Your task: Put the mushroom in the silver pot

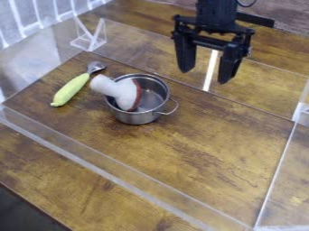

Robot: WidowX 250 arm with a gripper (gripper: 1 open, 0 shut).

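The silver pot stands left of centre on the wooden table, its inside silver-grey. The mushroom leans over the pot's left rim, reddish-brown cap resting in the pot and white stem sticking out to the upper left. My black gripper hangs in the air to the upper right of the pot, pointing down. Its two fingers stand wide apart with nothing between them, and it touches neither the pot nor the mushroom.
A yellow-green corn-like object lies left of the pot. Clear plastic walls border the work area at the front and right. A clear plastic stand sits at the back left.
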